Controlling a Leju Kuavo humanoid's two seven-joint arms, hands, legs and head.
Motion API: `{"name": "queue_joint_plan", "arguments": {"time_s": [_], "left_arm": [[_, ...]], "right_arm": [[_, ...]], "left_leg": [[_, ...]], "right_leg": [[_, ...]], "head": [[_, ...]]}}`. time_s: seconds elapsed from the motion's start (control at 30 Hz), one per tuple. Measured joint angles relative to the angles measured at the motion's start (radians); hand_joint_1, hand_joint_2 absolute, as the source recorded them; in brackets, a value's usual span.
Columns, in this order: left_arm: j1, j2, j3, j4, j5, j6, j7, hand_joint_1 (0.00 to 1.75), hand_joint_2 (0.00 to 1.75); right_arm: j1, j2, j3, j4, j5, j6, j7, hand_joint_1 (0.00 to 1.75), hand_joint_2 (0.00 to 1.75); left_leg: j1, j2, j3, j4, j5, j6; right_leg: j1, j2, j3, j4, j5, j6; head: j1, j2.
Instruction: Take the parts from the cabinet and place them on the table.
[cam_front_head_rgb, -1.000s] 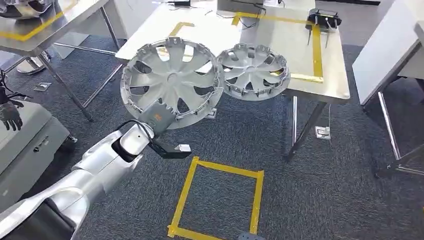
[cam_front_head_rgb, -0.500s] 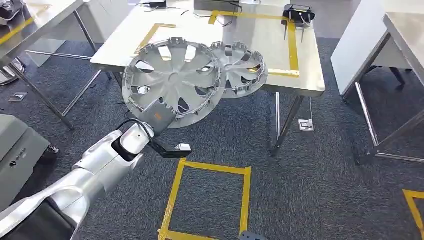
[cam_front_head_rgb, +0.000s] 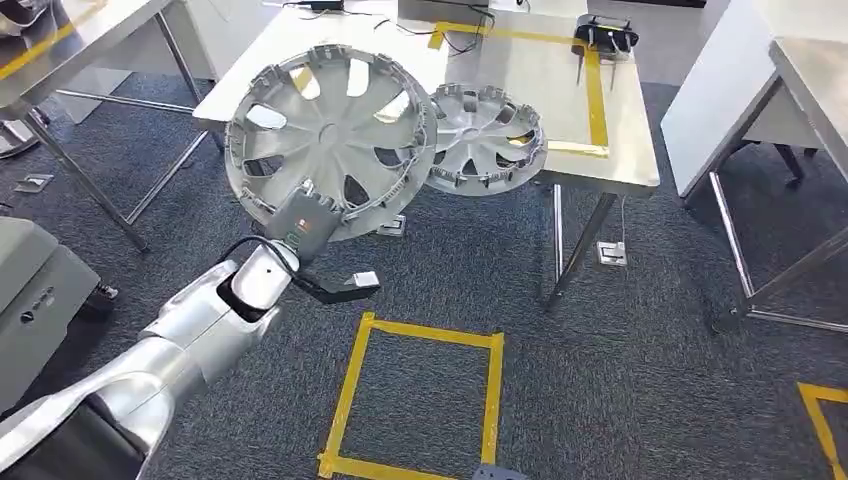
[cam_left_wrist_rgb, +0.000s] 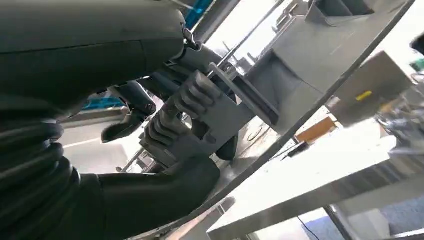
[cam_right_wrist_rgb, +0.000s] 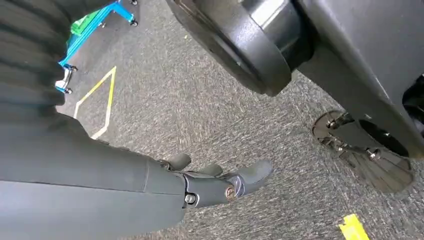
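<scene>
My left hand (cam_front_head_rgb: 303, 222) grips the lower rim of a large silver hubcap (cam_front_head_rgb: 330, 135) and holds it upright, in front of the near edge of the steel table (cam_front_head_rgb: 620, 150). A second silver hubcap (cam_front_head_rgb: 485, 135) lies on the table's near edge, partly behind the held one. In the left wrist view the fingers (cam_left_wrist_rgb: 180, 117) are curled over the grey rim of the hubcap (cam_left_wrist_rgb: 235, 107). My right hand (cam_right_wrist_rgb: 220, 182) hangs over the carpet, fingers stretched out and holding nothing.
A yellow tape square (cam_front_head_rgb: 420, 400) marks the carpet in front of me. Yellow tape (cam_front_head_rgb: 598, 90) also outlines an area on the table, with a black device (cam_front_head_rgb: 605, 35) at its far end. Other tables stand left (cam_front_head_rgb: 90, 40) and right (cam_front_head_rgb: 800, 70); a grey cabinet (cam_front_head_rgb: 30, 290) stands at left.
The view has swung, shifting the whole scene. My left arm has lifted the held hubcap higher, so it now overlaps the table's near edge and the second hubcap.
</scene>
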Motion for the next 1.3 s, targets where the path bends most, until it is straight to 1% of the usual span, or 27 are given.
{"name": "queue_joint_plan", "arguments": {"time_s": [0.17,0.27,0.5,0.73,1.3], "left_arm": [[-0.016,0.008,0.027,0.000,0.015,0.021,0.067,1.75,1.75],[-0.022,0.016,0.039,0.000,0.021,0.022,0.078,1.75,1.75],[-0.028,0.033,0.057,0.001,0.022,0.023,0.131,1.75,1.75],[-0.041,0.046,0.074,0.003,0.023,0.023,0.136,1.75,1.75],[-0.041,0.048,0.074,0.003,0.023,0.023,0.136,1.75,1.75]], "right_arm": [[0.000,0.000,0.000,0.000,0.003,0.000,0.001,0.00,1.75],[0.000,0.000,0.000,0.000,0.003,0.000,-0.002,0.00,1.75],[0.000,0.000,0.000,0.000,0.006,0.000,-0.008,0.00,1.75],[-0.001,0.000,0.000,0.000,0.006,0.000,-0.008,0.00,1.75],[-0.001,0.000,0.000,0.000,0.006,0.000,-0.008,0.00,1.75]], "left_leg": [[0.000,0.000,0.000,0.000,0.000,0.000],[0.000,0.000,0.001,0.000,0.000,0.000],[0.001,0.001,0.000,0.000,0.001,0.000],[0.001,0.000,0.000,0.000,0.001,0.000],[0.001,0.000,0.000,0.000,0.001,0.001]], "right_leg": [[0.000,0.000,0.000,0.000,0.001,0.001],[0.001,0.000,0.000,0.000,0.001,0.001],[0.001,0.000,-0.001,0.001,0.001,0.001],[0.001,-0.001,-0.001,0.001,0.001,0.001],[0.001,0.000,-0.001,0.001,0.001,0.001]], "head": [[0.000,0.000],[0.000,0.000],[0.000,0.000],[0.000,0.000],[0.000,0.000]]}}
